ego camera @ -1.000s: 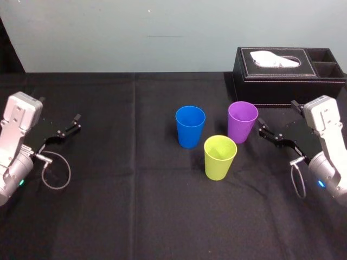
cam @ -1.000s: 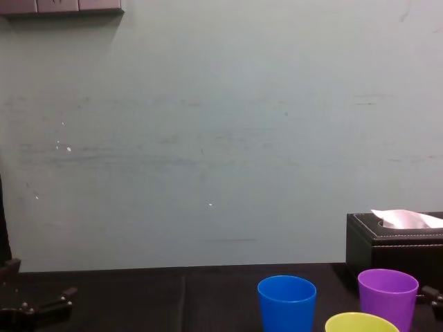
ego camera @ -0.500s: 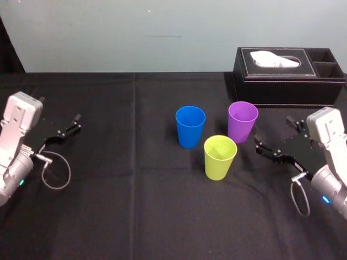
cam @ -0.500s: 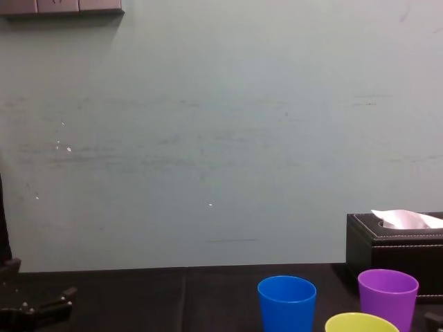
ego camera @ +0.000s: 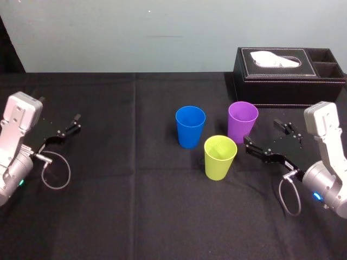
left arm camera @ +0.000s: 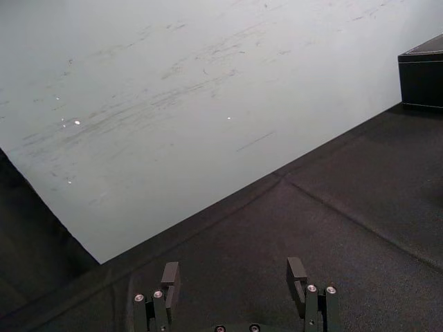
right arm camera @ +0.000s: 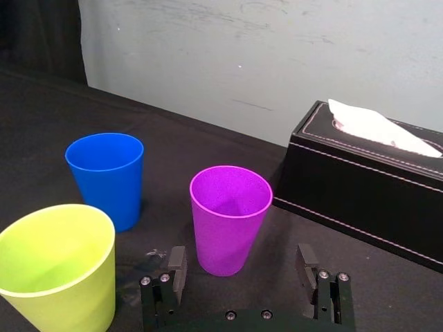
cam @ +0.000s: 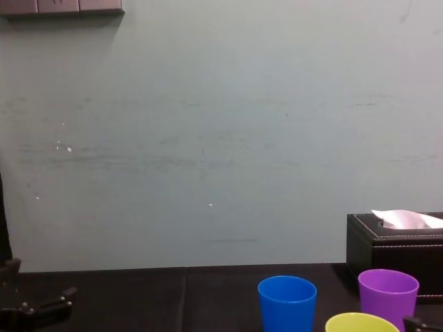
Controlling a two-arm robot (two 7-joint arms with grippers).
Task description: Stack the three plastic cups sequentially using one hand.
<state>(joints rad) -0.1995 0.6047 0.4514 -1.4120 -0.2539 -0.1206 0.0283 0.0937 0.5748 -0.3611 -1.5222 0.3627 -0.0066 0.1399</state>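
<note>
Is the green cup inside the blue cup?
No, the green cup stands by itself, upright and apart from the blue cup.

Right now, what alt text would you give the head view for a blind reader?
A blue cup, a purple cup and a yellow-green cup stand upright and unstacked on a black table. The open right gripper sits just right of them; the open left gripper is parked far left. A black tissue box stands behind.
</note>
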